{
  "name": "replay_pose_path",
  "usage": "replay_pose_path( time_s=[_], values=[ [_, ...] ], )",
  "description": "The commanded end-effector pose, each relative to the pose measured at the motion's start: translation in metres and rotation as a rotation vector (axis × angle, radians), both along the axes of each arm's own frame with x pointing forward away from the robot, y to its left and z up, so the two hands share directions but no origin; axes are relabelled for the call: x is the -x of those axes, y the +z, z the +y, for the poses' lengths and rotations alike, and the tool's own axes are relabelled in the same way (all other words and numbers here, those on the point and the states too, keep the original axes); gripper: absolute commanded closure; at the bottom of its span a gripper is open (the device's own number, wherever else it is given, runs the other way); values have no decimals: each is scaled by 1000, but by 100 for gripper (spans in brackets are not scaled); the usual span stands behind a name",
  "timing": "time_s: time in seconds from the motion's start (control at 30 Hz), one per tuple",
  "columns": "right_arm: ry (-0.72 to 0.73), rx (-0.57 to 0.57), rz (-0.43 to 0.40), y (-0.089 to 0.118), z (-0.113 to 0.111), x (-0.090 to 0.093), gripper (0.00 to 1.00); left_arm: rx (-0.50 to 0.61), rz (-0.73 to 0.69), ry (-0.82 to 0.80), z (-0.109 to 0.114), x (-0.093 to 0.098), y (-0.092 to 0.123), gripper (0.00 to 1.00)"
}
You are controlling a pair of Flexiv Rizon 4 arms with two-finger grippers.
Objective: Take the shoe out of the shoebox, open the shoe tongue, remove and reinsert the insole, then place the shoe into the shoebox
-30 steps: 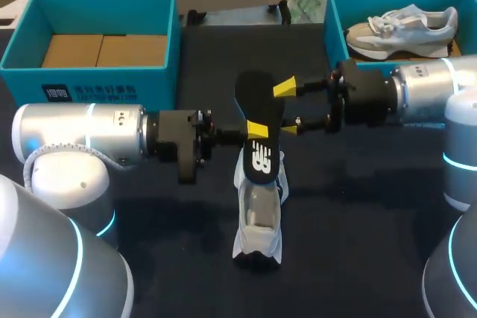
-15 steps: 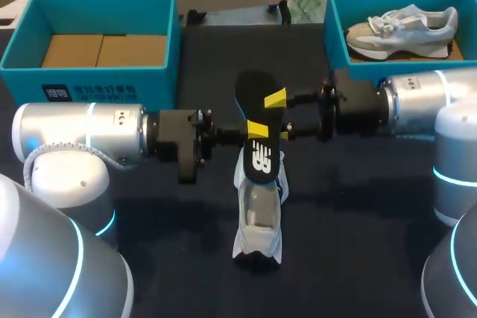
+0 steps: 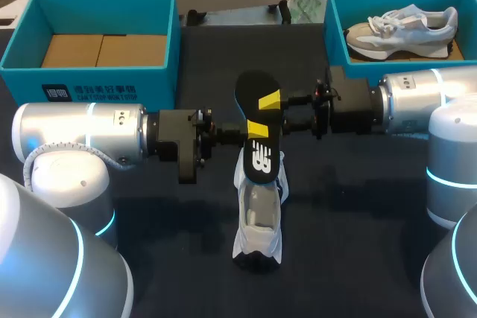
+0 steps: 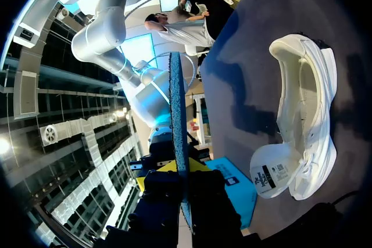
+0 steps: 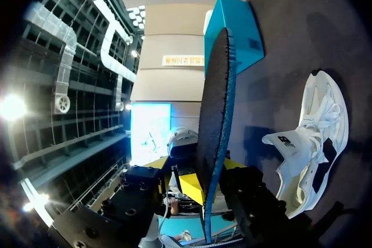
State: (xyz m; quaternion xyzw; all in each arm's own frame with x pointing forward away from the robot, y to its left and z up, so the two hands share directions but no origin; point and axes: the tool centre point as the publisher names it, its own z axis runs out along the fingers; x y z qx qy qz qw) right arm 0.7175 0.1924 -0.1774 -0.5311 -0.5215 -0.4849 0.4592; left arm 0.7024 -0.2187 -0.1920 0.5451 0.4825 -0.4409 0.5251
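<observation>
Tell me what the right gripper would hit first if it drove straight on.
The insole, standing right at the right gripper. Just beyond it, the left gripper holds the same insole, though depth is unclear.

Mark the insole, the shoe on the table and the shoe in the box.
insole (image 3: 252,88): head view, black toe end.
shoe on the table (image 3: 257,215): head view, open mouth.
shoe in the box (image 3: 395,35): head view, side of upper.

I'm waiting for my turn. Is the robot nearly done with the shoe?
About halfway. Done: the white shoe sits on the table, tongue open, its insole out. In hand: the left gripper holds the insole above the shoe, the right gripper beside it. Left: slide it back in, then box the shoe.
</observation>
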Motion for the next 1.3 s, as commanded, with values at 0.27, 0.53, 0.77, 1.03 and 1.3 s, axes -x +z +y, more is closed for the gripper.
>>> replay_pose_path(
  time_s=[0.27,0.53,0.77,1.03,1.3],
  values=[
    [-50,-17,9,-3,3,-1,66,3,-3,4,-1,1,-1,100],
    [-80,-28,24,0,1,2,83,3,-3,4,-1,1,-1,100],
    [-83,-27,30,-1,1,2,81,3,-3,4,-1,1,-1,100],
    [-88,-29,32,-3,1,0,77,3,-3,4,-1,1,-1,100],
    [-93,-32,13,-5,0,-3,78,3,-3,4,-1,1,-1,100]
  ],
)
